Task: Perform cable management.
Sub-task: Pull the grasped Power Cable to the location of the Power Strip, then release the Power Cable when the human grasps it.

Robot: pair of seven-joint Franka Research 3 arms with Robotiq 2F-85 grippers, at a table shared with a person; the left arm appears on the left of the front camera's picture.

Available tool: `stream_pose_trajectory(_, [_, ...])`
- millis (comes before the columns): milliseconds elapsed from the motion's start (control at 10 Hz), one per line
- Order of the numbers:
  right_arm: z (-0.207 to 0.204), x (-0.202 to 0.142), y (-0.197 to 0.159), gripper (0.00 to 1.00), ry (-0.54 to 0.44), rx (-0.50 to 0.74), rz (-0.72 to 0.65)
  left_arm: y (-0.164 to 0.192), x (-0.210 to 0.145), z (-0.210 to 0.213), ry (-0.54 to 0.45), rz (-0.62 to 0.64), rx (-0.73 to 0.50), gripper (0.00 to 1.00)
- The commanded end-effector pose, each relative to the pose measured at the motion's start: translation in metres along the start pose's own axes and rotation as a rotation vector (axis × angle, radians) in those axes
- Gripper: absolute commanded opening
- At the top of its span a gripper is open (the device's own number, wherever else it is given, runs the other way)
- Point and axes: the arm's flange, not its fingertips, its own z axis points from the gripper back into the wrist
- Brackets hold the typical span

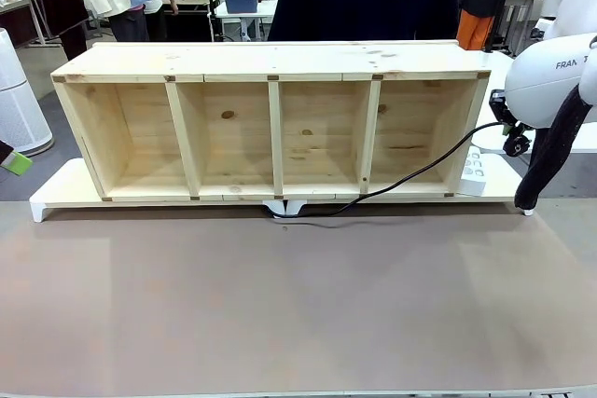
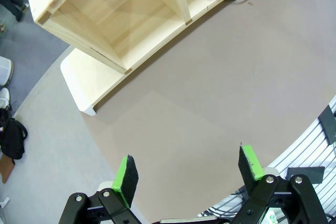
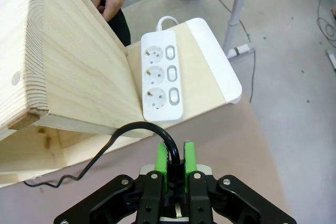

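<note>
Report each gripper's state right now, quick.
Left gripper: open, holding nothing.
Right gripper: shut on the cable.

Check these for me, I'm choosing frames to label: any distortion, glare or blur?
Front view: even light, sharp, the cable dark against the pale wooden shelf. Left wrist view: wide-angle bends the table edge into a curve; left tool crisp. Right wrist view: sharp, slight sheen on the cable in the right tool.

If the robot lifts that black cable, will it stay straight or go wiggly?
Probably wiggly: the cable sags and curls along the table. It looks thin, so likely light. Its glossy skin might slip between the fingers.
</note>
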Motion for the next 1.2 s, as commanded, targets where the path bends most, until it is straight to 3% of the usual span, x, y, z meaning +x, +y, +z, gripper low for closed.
stream_pose_trajectory(0, [0.0020,-0.0016,-0.0007,0.15,-0.007,-0.001,0.006,0.0010,0.0021,-0.0005,-0.011,-0.006,0.004,1.00])
stream_pose_trajectory(1100, [0.0020,-0.0016,-0.0007,0.15,-0.007,-0.001,0.006,0.0010,0.0021,-0.0005,-0.011,-0.006,0.004,1.00])
